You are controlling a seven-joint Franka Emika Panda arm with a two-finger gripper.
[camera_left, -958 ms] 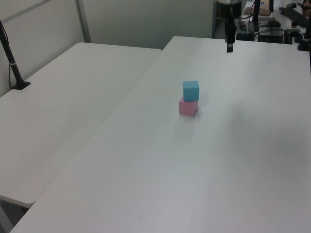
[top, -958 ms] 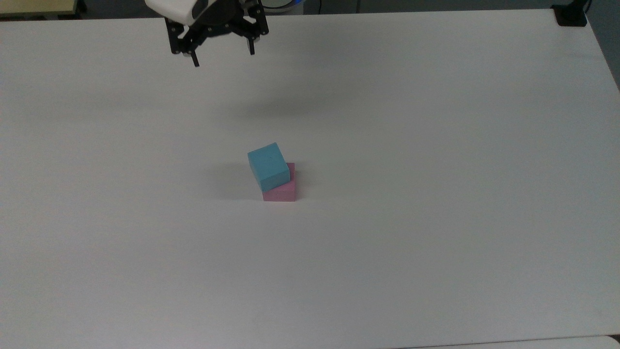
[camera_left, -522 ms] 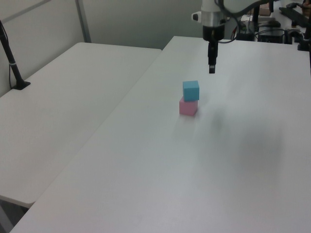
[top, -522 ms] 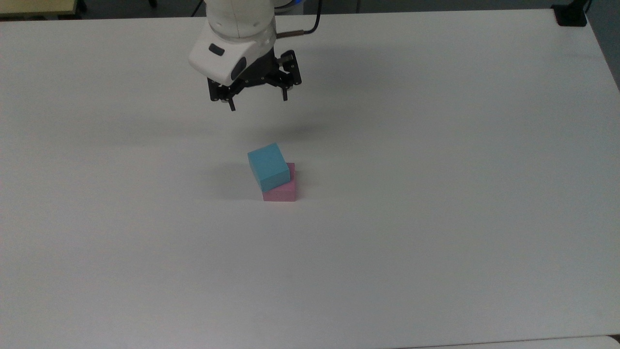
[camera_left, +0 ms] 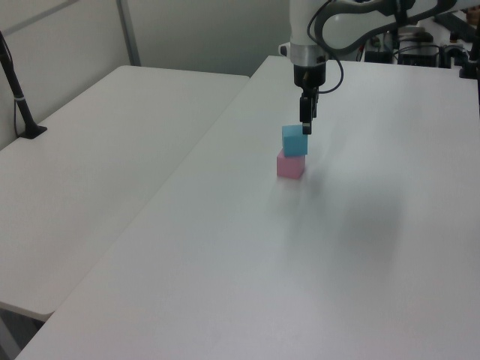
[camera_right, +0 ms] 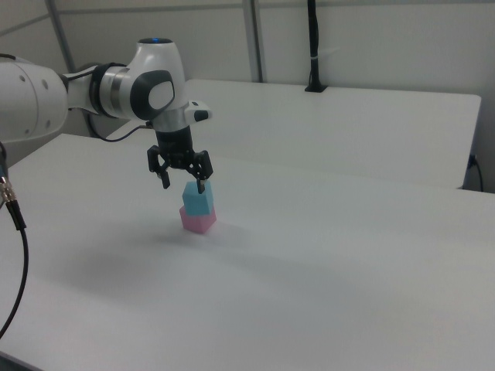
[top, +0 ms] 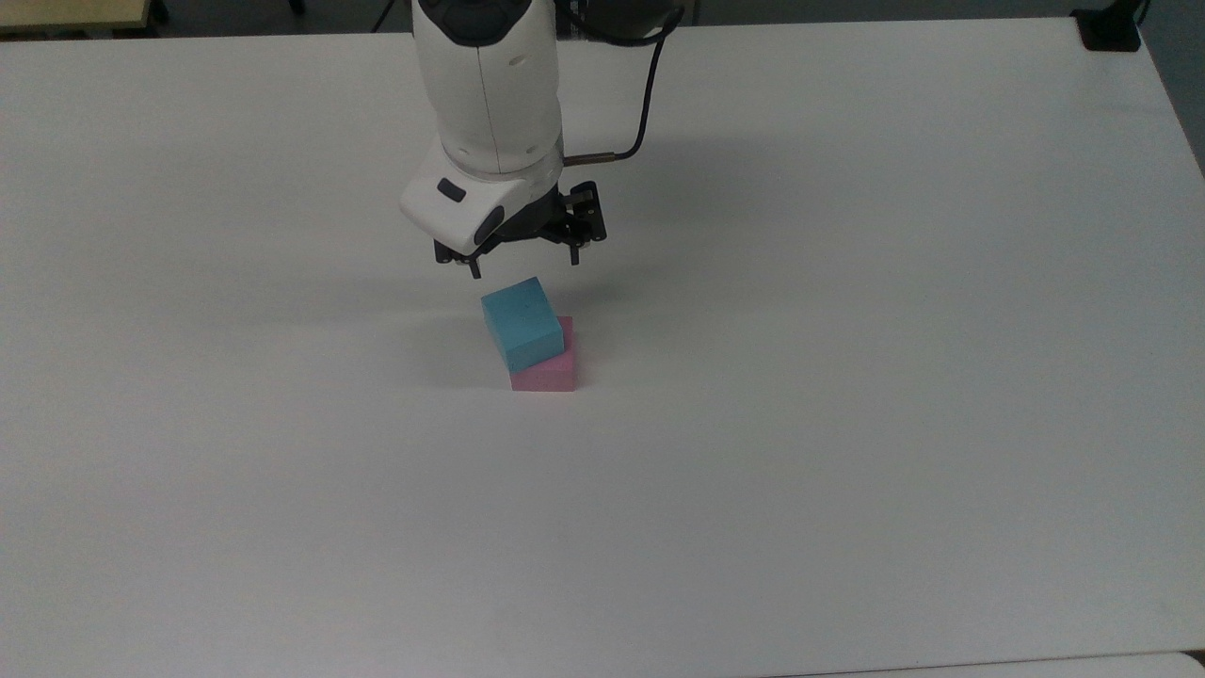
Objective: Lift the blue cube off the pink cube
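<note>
Jaws spread, gripper (top: 523, 266) hovers above blue cube (top: 521, 322) atop pink cube (top: 547, 370).

even, diffuse overhead light, moderately bright, no hard glare. the white table (top: 847, 471) reads grey-white with soft, blurred shadows: 1 under the arm (top: 490, 104), 1 beside the blue cube (top: 521, 325) on the top view's left. slight softness and grain throughout.
</note>
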